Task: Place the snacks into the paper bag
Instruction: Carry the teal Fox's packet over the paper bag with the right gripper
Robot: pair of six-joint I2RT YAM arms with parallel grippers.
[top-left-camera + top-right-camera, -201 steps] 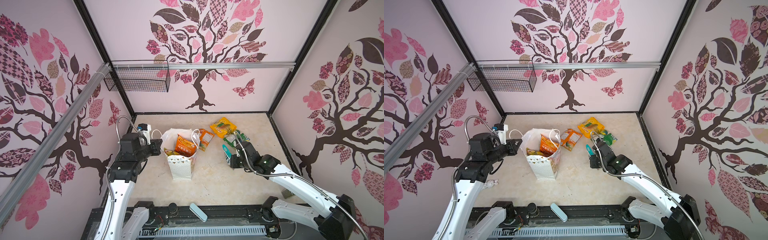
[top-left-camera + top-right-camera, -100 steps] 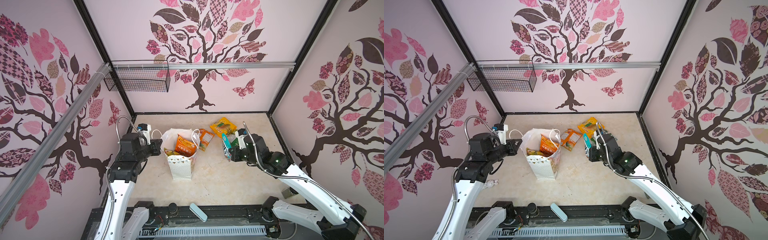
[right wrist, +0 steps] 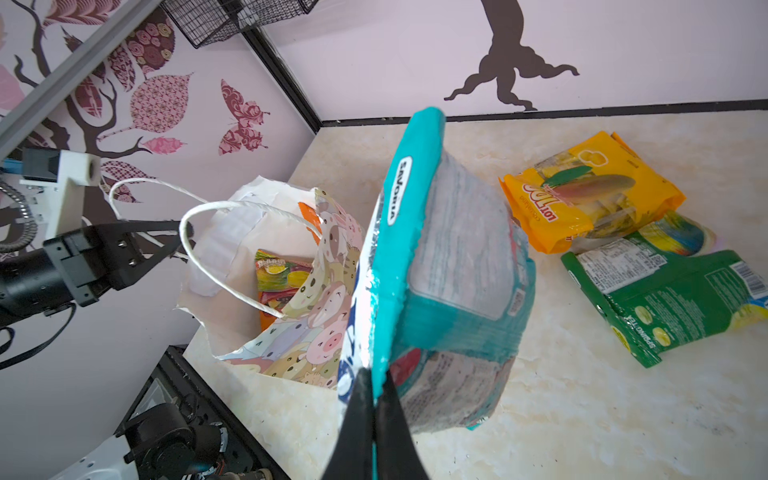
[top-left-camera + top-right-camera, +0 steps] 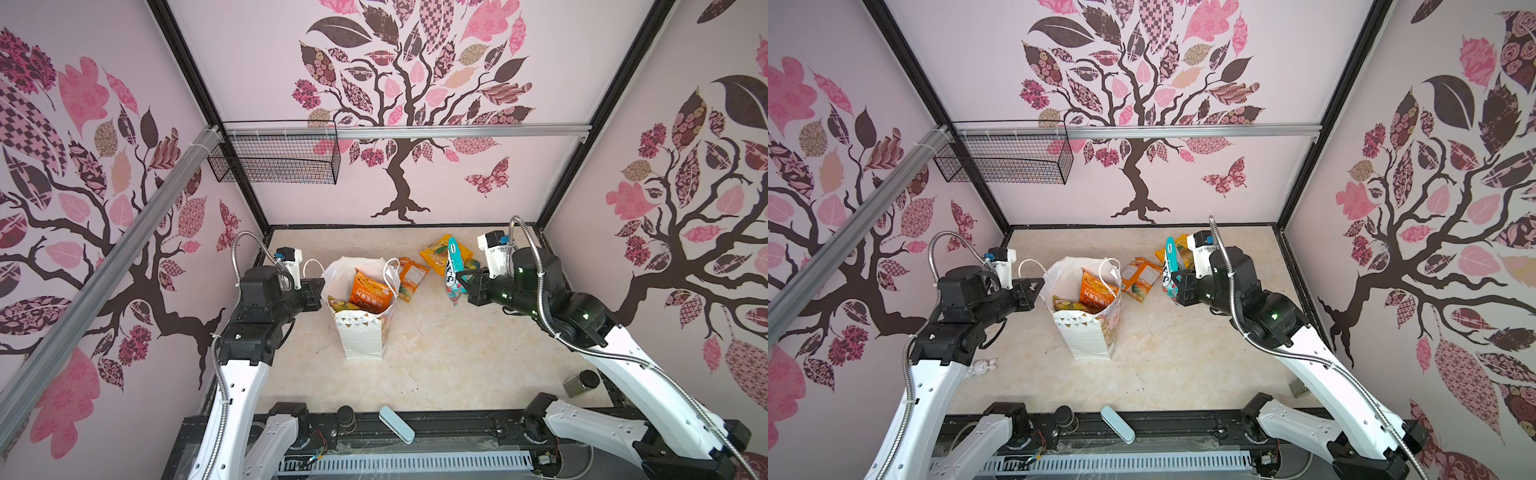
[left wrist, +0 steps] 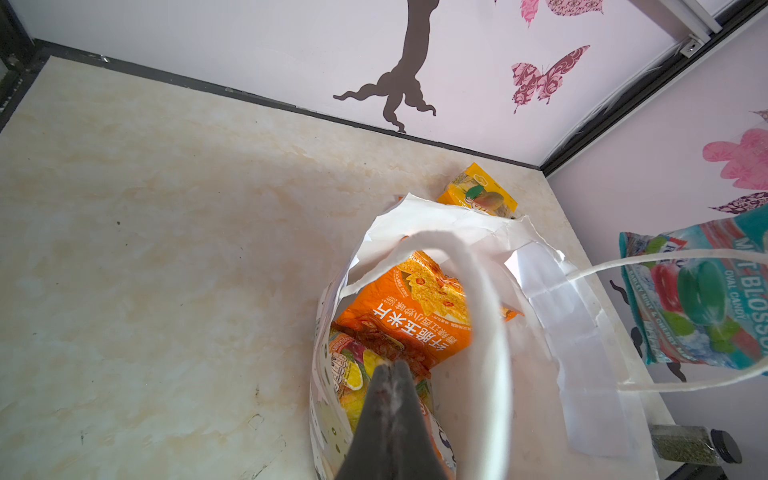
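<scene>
Right wrist view alone shows the paper bag's cartoon animals; right gripper pinches teal packet, left gripper closed, hold unclear.

**Bag:** one tall white paper gift bag with gold dots and bunting print. It has two thin white cord handles.

**Snack packets, flat glossy foil:** six countable.
- Two show in the bag's mouth: an orange packet with white characters and a multicolour fruit-candy packet. Any beneath these are hidden.
- Three lie toward the surface's back right corner: an orange packet beside the bag, a yellow mango packet and a green packet.
- One teal candy packet is held off the surface.
- A wrapper between the yellow and green packets may be a seventh; cannot tell.

**Other items:**
- One glass jar with black lid, near the front right corner.
- One pale blue oblong case, past the front edge.
- One small white rabbit figure, at the left edge.
- One black wire mesh basket, on the back rail.
</scene>
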